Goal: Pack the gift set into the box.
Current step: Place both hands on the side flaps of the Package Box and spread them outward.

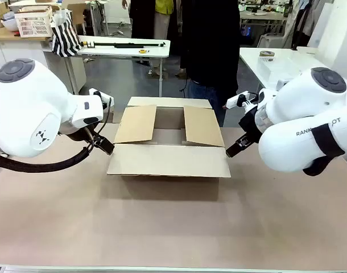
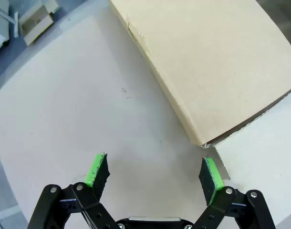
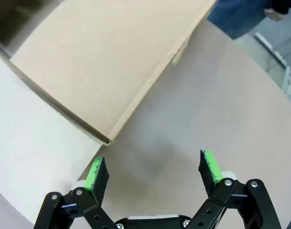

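Note:
The brown cardboard box stands at the middle of the table with its flaps up. The near flap lies outward toward me, and the two side flaps lean in over the opening. The gift set is out of view, and the inside of the box is mostly hidden by the flaps. My left gripper hovers by the box's near left corner, open and holding nothing. From the left wrist view, the left gripper points at bare table beside the box. My right gripper is at the near right corner, open. In its own wrist view the right gripper sits just off the box.
A person in dark clothes stands at the far side behind the box; their jeans are seen from the right wrist. The brown table is bare in front of the box. White tables and a striped bag stand farther back.

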